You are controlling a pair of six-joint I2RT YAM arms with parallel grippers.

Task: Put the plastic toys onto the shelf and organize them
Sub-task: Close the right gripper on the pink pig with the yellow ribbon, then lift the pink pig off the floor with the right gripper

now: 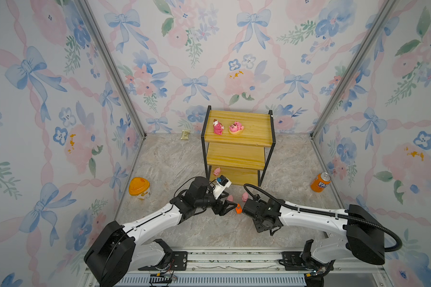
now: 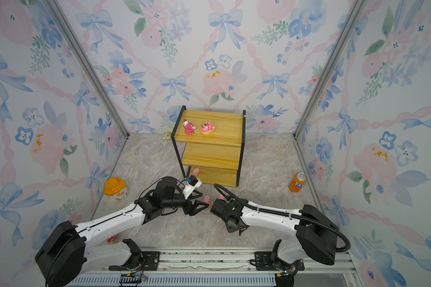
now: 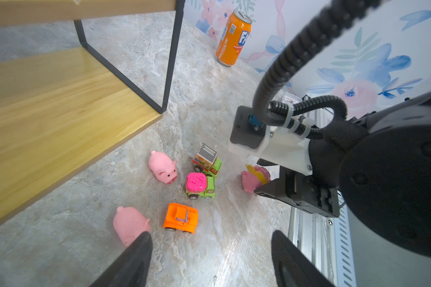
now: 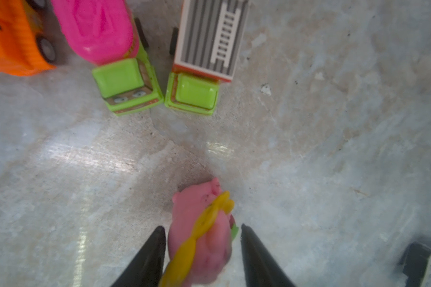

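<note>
The shelf [image 1: 255, 131] stands at the back with two pink bear figurines [image 1: 217, 127] [image 1: 236, 128] on its top board. A pale pig [image 1: 217, 171] lies by its lower left leg. On the floor in front are two pigs [image 3: 162, 167] [image 3: 130, 225] and three cars: orange [image 3: 181, 218], pink-green [image 3: 199, 185], white-green [image 3: 207, 159]. My right gripper [image 4: 202, 226] is low over the floor, open, its fingers straddling a pink figurine with a yellow strip [image 4: 204, 223], with a gap on each side. My left gripper [image 3: 210, 233] hovers open and empty beside the orange car.
An orange soda can [image 1: 320, 182] stands at the right wall and an orange-lidded tub [image 1: 139, 188] at the left wall. A small packet [image 1: 185, 135] lies by the back wall. The two wrists nearly meet over the toy cluster.
</note>
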